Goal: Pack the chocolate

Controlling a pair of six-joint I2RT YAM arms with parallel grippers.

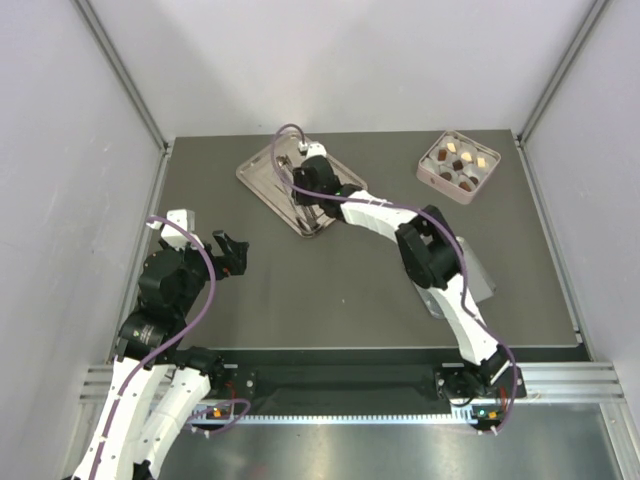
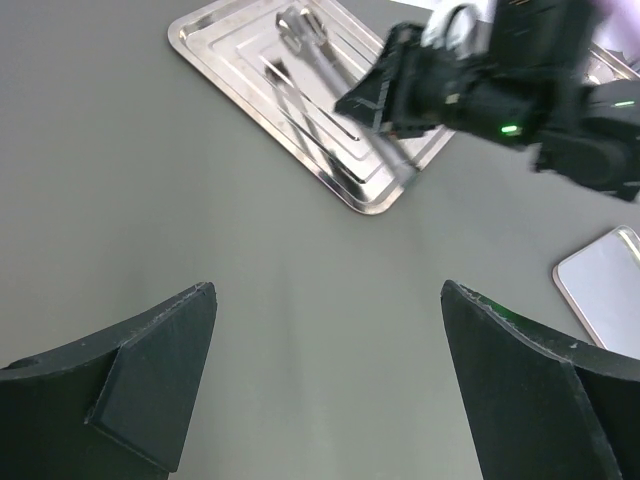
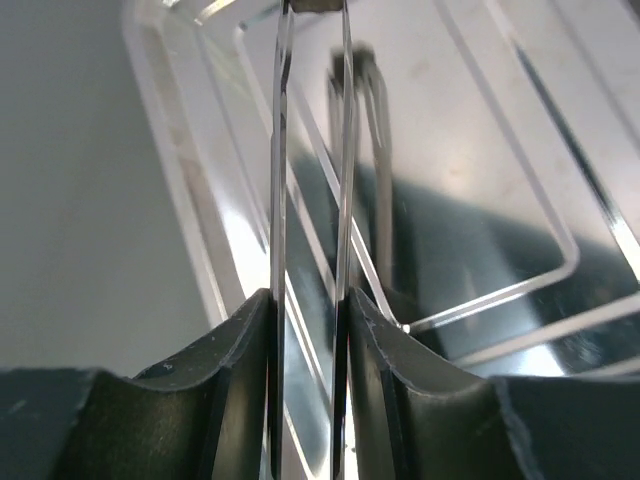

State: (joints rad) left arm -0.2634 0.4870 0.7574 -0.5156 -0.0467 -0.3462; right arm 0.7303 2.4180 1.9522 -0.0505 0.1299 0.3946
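Firmly, the right gripper [image 3: 308, 300] clenches thin metal tongs [image 3: 278, 200] over a glossy stepped tray [image 3: 470, 170] — left gripper [image 2: 327, 290] jaws released.

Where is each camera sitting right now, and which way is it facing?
Top external: above and behind the bases, looking down on the table, metal tray and pink box of chocolate; both arms show.
Left wrist: on the left arm, facing across the table toward the tray; open left gripper frames the bottom.
Right wrist: just over the tray, looking along tongs clamped in the right gripper.
Shared: all three see the tray.
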